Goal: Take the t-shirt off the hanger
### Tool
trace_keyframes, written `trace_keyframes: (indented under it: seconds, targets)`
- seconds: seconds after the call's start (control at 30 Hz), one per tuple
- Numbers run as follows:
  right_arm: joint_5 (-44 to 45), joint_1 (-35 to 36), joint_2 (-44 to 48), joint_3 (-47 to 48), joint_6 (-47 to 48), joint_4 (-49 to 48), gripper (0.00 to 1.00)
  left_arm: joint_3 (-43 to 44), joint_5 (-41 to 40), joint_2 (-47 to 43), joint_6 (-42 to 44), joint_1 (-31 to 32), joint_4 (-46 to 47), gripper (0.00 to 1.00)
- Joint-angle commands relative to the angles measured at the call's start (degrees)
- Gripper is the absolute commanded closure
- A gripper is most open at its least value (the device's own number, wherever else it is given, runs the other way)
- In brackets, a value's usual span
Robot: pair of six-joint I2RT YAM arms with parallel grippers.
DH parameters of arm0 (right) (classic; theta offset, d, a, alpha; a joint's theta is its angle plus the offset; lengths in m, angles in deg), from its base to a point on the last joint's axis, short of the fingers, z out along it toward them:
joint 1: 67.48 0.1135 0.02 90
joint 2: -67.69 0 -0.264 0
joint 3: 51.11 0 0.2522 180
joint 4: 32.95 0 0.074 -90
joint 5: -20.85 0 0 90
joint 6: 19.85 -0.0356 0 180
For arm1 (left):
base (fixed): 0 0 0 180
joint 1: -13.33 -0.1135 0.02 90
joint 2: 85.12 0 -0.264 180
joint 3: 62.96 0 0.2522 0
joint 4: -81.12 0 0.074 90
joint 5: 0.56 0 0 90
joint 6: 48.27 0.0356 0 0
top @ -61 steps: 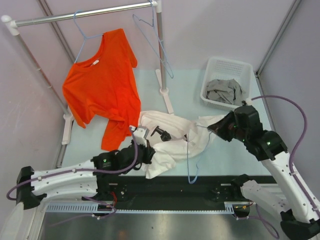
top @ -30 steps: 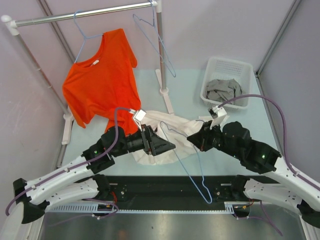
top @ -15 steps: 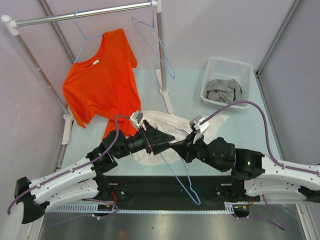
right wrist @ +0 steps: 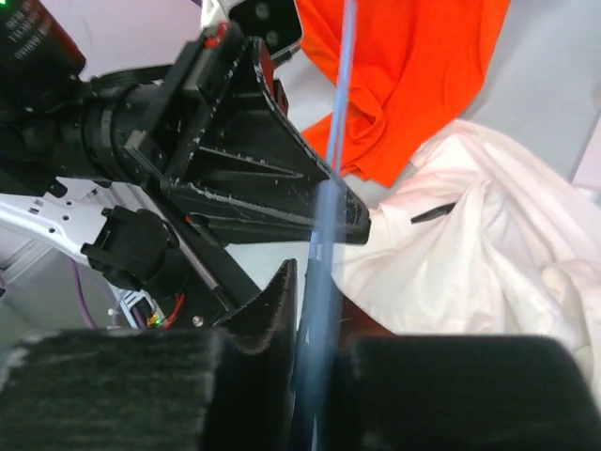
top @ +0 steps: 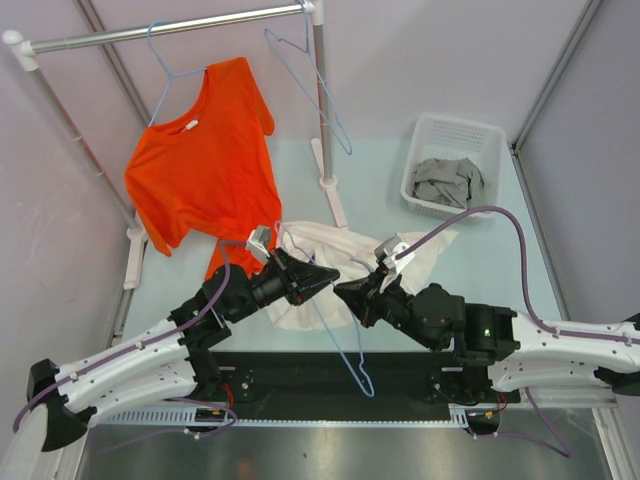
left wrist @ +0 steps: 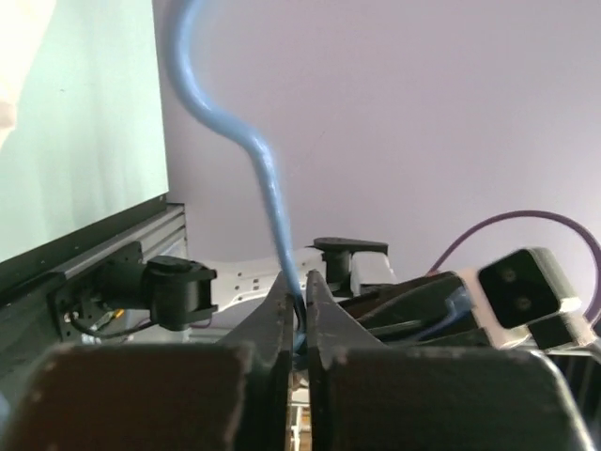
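A white t-shirt (top: 425, 250) lies crumpled on the table behind both grippers; it also shows in the right wrist view (right wrist: 488, 244). A thin blue wire hanger (top: 350, 350) slants from the shirt down toward the near edge, one of its shoulder ends lowest. My left gripper (top: 328, 272) is shut on the hanger wire (left wrist: 268, 178), as the left wrist view (left wrist: 300, 291) shows. My right gripper (top: 342, 290) faces it tip to tip and is shut on the same wire (right wrist: 343, 94), as the right wrist view (right wrist: 319, 282) shows. How much of the hanger is still inside the shirt is hidden by the grippers.
An orange t-shirt (top: 200, 160) hangs on a blue hanger from the rail (top: 170, 30) at the back left. An empty blue hanger (top: 325, 95) hangs by the rail's right post. A white basket (top: 480, 130) with grey cloth (top: 447, 182) stands at the back right.
Both grippers have come together over the table's middle, holding the blue hanger. The hanger has risen out of the white shirt and its lowest end has swung left.
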Motion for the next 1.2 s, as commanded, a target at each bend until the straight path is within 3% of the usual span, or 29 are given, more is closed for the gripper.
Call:
trace_keyframes:
  seconds: [0.0, 0.07, 0.1, 0.2, 0.3, 0.43, 0.67, 0.77, 0.87, 0.9, 0.93, 0.97, 1.03, 1.1, 1.17]
  targets:
    - [1.26, 1.04, -1.44, 2.3, -4.88, 2.72, 0.69, -0.28, -1.36, -0.5, -1.4, -0.22, 4.96, 1.0]
    - [1.27, 1.04, -0.04, 1.51, -8.04, 4.24, 0.61, -0.37, -3.19, -1.65, -1.4, -0.22, 4.26, 1.0]
    - [1.01, 1.13, 0.84, 1.07, -9.54, 5.81, 0.46, -0.28, -4.6, -2.26, -1.23, -0.22, 3.73, 1.0]
    - [0.22, 1.04, 4.79, -0.51, -14.8, 9.59, 0.18, 0.77, -7.07, -3.94, -1.05, -0.31, 1.36, 1.0]
    - [-2.24, 1.22, 8.14, -2.62, -17.98, 12.14, 0.03, 1.92, -8.3, -4.38, -1.84, -0.83, 0.56, 1.0]
    - [-6.28, 2.89, 9.64, -6.92, -18.61, 10.32, 0.0, 4.28, -9.1, -3.76, -3.86, -2.33, -0.75, 1.0]
    - [1.26, 7.99, 8.41, -14.13, -16.76, 1.27, 0.01, 8.77, -11.21, -5.25, -6.68, -6.54, -3.74, 1.0]
    - [1.88, 8.77, 7.35, -16.15, -17.12, -1.37, 0.09, 10.88, -11.56, -6.13, -6.59, -7.87, -5.94, 1.0]
    - [5.65, 11.75, 6.3, -16.95, -16.59, -4.8, 0.3, 11.33, -12.35, -7.01, -6.41, -8.22, -7.35, 1.0]
    - [8.45, 12.46, 6.04, -16.95, -16.33, -6.03, 0.5, 11.15, -12.61, -7.36, -6.67, -8.31, -7.26, 1.0]
    - [9.35, 12.99, 5.34, -16.86, -16.24, -6.13, 0.61, 10.36, -12.7, -7.8, -6.94, -8.31, -7.26, 1.0]
    - [9.97, 14.22, 4.98, -16.6, -15.8, -8.3, 0.82, 9.92, -12.7, -8.07, -7.81, -8.31, -7.0, 1.0]
    - [13.55, 15.36, 3.5, -15.64, -16.32, -7.54, 1.0, 8.35, -12.35, -8.42, -8.34, -8.39, -5.6, 1.0]
    - [17.42, 17.82, 2.7, -13.18, -18.24, -2.89, 1.0, 7.9, -11.74, -8.33, -7.39, -8.39, -5.33, 1.0]
    - [22.88, 20.45, 2.34, -10.72, -19.13, 0.88, 1.0, 7.28, -11.56, -8.77, -4.32, -8.39, -5.94, 0.92]
